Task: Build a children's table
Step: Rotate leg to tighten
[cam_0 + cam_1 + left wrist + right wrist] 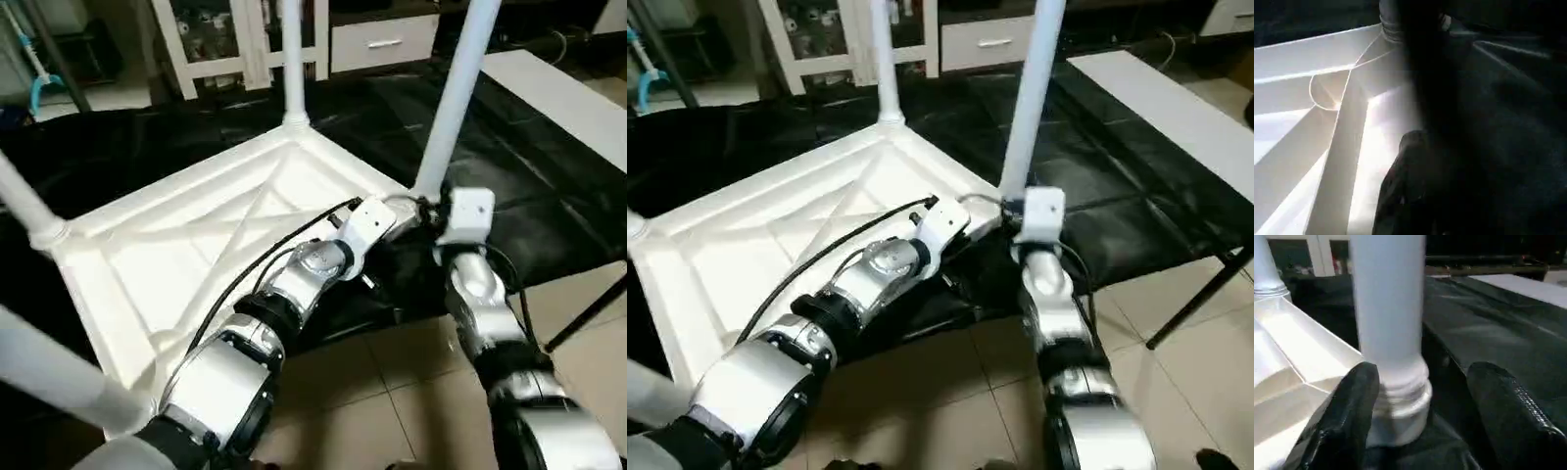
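The children's table lies upside down on a black sheet, its white top (196, 245) showing X-ribs. White legs stand up from the far corner (292, 59), the right corner (456, 98) and the left corner (22, 208). Another leg (49, 372) crosses the near left. My right gripper (1422, 377) is open at the foot of the right-corner leg (1388, 308). One black finger (1347, 421) sits close beside the leg's collar and the other stands well apart. My left gripper (1413, 147) is shut and rests by the top's rim near that same corner, behind its white wrist block (367, 220).
A white glass-door cabinet (235, 39) and a drawer unit (382, 44) stand at the back. A white board (558, 98) lies on the black sheet (509, 176) at the right. Tiled floor (392, 392) is in front, with a thin black stand leg (588, 313) at the right.
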Controlling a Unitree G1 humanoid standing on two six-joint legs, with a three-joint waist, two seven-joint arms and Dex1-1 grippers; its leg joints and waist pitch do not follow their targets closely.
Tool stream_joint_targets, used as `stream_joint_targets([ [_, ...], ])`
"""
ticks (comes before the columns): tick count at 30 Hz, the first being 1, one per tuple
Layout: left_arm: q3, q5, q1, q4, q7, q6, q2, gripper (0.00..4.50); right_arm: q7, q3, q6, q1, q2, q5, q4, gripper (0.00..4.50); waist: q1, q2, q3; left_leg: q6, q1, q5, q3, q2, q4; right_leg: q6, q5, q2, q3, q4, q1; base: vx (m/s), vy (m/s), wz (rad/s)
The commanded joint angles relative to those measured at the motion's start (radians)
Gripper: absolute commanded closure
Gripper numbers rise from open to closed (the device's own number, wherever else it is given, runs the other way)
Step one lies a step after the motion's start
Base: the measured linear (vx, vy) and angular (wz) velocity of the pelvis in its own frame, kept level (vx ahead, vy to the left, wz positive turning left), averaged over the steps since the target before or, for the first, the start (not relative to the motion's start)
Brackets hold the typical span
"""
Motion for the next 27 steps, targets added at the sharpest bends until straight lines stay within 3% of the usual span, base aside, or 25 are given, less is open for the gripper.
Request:
stream_joint_targets([
  [1,-0.011,0.024,-0.012,0.006,-0.011,-0.045,0.011,4.5,0.028,0.016,0.038,0.088,-0.016,-0.013,-0.142,0.96,0.001,-0.008,-0.08,0.198,0.049,-0.087,-0.039,0.051,-0.062,-0.246,0.047,-0.019,0.006,-0.05,0.049,0.0,0.0,0.0],
  [2,-0.022,0.036,-0.009,0.01,-0.031,-0.067,0.012,4.5,0.039,0.028,0.074,0.156,-0.032,-0.026,-0.226,0.89,0.006,-0.007,-0.078,0.194,0.051,-0.102,-0.038,0.053,-0.066,-0.237,0.032,-0.02,0.006,-0.057,0.048,0.0,0.0,0.0],
  [4,-0.036,0.048,-0.007,0.011,-0.05,-0.091,0.012,4.5,0.047,0.041,0.111,0.212,-0.053,-0.046,-0.287,0.8,0.007,-0.01,-0.078,0.168,0.051,-0.142,-0.039,0.052,-0.069,-0.235,-0.006,-0.02,0.005,-0.06,0.049,0.0,0.0,0.0],
  [6,-0.046,0.056,-0.008,0.013,-0.065,-0.107,0.009,4.5,0.047,0.04,0.146,0.264,-0.07,-0.059,-0.34,0.6,0.002,0.0,-0.072,0.144,0.048,-0.203,-0.039,0.048,-0.074,-0.228,-0.08,-0.02,0.006,-0.068,0.046,0.0,0.0,0.0],
  [8,-0.047,0.055,-0.01,0.016,-0.078,-0.117,0.002,4.5,0.046,0.033,0.161,0.301,-0.075,-0.057,-0.387,0.49,-0.002,-0.003,-0.07,0.129,0.05,-0.245,-0.038,0.049,-0.077,-0.22,-0.128,-0.019,0.007,-0.075,0.042,0.0,0.0,0.0],
  [9,-0.05,0.056,-0.011,0.017,-0.083,-0.125,-0.001,4.5,0.048,0.033,0.169,0.313,-0.078,-0.058,-0.405,0.26,-0.005,0.003,-0.067,0.125,0.047,-0.26,-0.039,0.047,-0.079,-0.21,-0.151,-0.019,0.006,-0.079,0.042,0.0,0.0,0.0],
  [12,-0.062,0.059,-0.002,0.008,-0.138,-0.167,-0.009,4.5,0.069,0.032,0.202,0.356,-0.082,-0.042,-0.486,0.11,-0.004,0.006,-0.068,0.129,0.047,-0.243,-0.042,0.049,-0.079,-0.194,-0.143,-0.019,0.007,-0.078,0.04,0.0,0.0,0.0],
  [14,-0.071,0.061,0.009,0.004,-0.197,-0.205,-0.012,4.5,0.078,0.034,0.245,0.388,-0.089,-0.038,-0.553,0.05,0.0,0.009,-0.073,0.152,0.047,-0.191,-0.043,0.049,-0.075,-0.199,-0.077,-0.02,0.007,-0.07,0.04,0.0,0.0,0.0],
  [17,-0.107,0.075,0.026,-0.001,-0.301,-0.276,-0.014,4.5,0.075,0.031,0.302,0.434,-0.098,-0.046,-0.627,0.05,0.01,0.011,-0.072,0.174,0.05,-0.164,-0.041,0.051,-0.074,-0.2,-0.056,-0.022,0.007,-0.071,0.039,0.0,0.0,0.0],
  [19,-0.11,0.08,0.023,0.002,-0.297,-0.279,-0.015,4.5,0.073,0.03,0.313,0.441,-0.098,-0.046,-0.639,0.05,0.012,0.012,-0.072,0.168,0.051,-0.181,-0.041,0.051,-0.076,-0.199,-0.078,-0.023,0.007,-0.072,0.039,0.0,0.0,0.0],
  [20,-0.107,0.087,0.011,0.011,-0.265,-0.282,-0.015,4.5,0.073,0.033,0.327,0.448,-0.098,-0.051,-0.654,0.05,0.011,0.018,-0.071,0.15,0.054,-0.213,-0.042,0.052,-0.08,-0.191,-0.114,-0.021,0.007,-0.075,0.038,0.0,0.0,0.0],
  [23,-0.1,0.1,-0.011,0.026,-0.205,-0.286,-0.009,4.5,0.079,0.04,0.345,0.455,-0.098,-0.057,-0.676,0.05,0.003,0.016,-0.07,0.13,0.049,-0.23,-0.045,0.051,-0.083,-0.181,-0.117,-0.022,0.006,-0.075,0.041,0.0,0.0,0.0],
  [27,-0.07,0.1,-0.033,0.043,-0.15,-0.297,0.018,4.5,0.097,0.052,0.389,0.463,-0.099,-0.06,-0.716,0.05,-0.012,0.014,-0.071,0.133,0.045,-0.233,-0.046,0.048,-0.082,-0.175,-0.122,-0.024,0.005,-0.076,0.044,0.0,0.0,0.0],
])
